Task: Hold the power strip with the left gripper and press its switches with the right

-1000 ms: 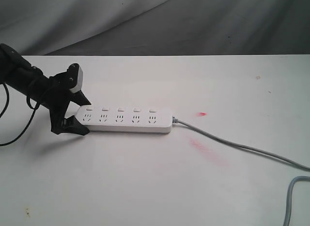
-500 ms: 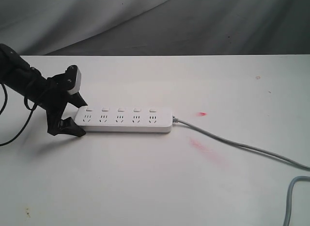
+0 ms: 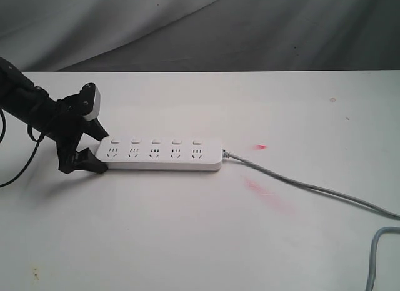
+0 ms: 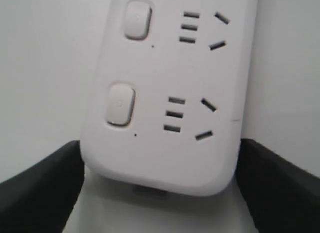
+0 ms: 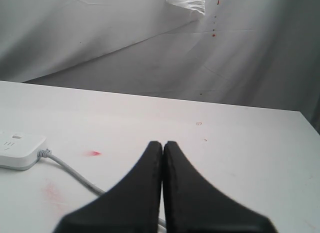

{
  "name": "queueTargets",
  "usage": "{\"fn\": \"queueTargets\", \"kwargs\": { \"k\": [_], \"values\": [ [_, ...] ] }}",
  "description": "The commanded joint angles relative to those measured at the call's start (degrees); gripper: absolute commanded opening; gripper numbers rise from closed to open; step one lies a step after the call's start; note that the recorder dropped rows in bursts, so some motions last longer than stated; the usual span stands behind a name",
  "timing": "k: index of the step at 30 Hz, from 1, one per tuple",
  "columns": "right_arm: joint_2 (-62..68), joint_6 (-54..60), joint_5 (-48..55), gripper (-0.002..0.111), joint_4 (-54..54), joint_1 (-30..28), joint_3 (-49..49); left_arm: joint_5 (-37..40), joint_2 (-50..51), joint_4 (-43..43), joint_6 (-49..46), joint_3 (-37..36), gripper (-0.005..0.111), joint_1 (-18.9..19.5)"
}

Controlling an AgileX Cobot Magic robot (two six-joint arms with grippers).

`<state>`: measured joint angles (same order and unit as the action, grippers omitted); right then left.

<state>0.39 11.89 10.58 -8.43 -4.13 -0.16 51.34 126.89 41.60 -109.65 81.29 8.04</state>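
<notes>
The white power strip (image 3: 162, 154) lies flat on the white table, with its row of small switches (image 3: 156, 141) along the far edge. My left gripper (image 3: 99, 151) is at the strip's left end, open, one finger on each side of the rounded end. In the left wrist view the strip (image 4: 165, 93) fills the gap between the black fingers (image 4: 40, 183), and two switches (image 4: 120, 104) show. My right gripper (image 5: 163, 144) is shut with nothing in it, above the table and away from the strip (image 5: 17, 150). It is outside the exterior view.
The grey cord (image 3: 300, 185) runs from the strip's right end to the table's right edge and curls back at the lower right. Red smudges (image 3: 269, 194) mark the table beside it. A grey cloth backdrop (image 3: 250, 29) hangs behind the table.
My left gripper has slid a little to the left along the table, so less of the strip's end lies between its fingers. The strip has stayed put.
</notes>
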Motion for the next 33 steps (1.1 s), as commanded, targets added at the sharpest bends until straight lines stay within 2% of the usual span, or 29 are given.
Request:
{"fn": "queueTargets", "kwargs": {
  "k": [1, 3, 6, 8, 33],
  "values": [
    [-0.39, -0.33, -0.03, 0.000, -0.06, -0.39, 0.16, -0.07, -0.14, 1.83, 0.20, 0.31, 0.077, 0.02],
    [-0.39, -0.33, -0.03, 0.000, -0.06, -0.39, 0.16, 0.06, -0.14, 1.83, 0.20, 0.31, 0.076, 0.02],
    [-0.39, -0.33, -0.03, 0.000, -0.06, -0.39, 0.16, 0.06, -0.14, 1.83, 0.20, 0.31, 0.062, 0.02],
    [-0.39, -0.33, -0.03, 0.000, -0.06, -0.39, 0.16, 0.06, -0.14, 1.83, 0.20, 0.31, 0.057, 0.02],
    [-0.39, -0.33, -0.03, 0.000, -0.06, -0.39, 0.16, -0.29, -0.14, 1.83, -0.08, 0.31, 0.057, 0.02]
  ]
}}
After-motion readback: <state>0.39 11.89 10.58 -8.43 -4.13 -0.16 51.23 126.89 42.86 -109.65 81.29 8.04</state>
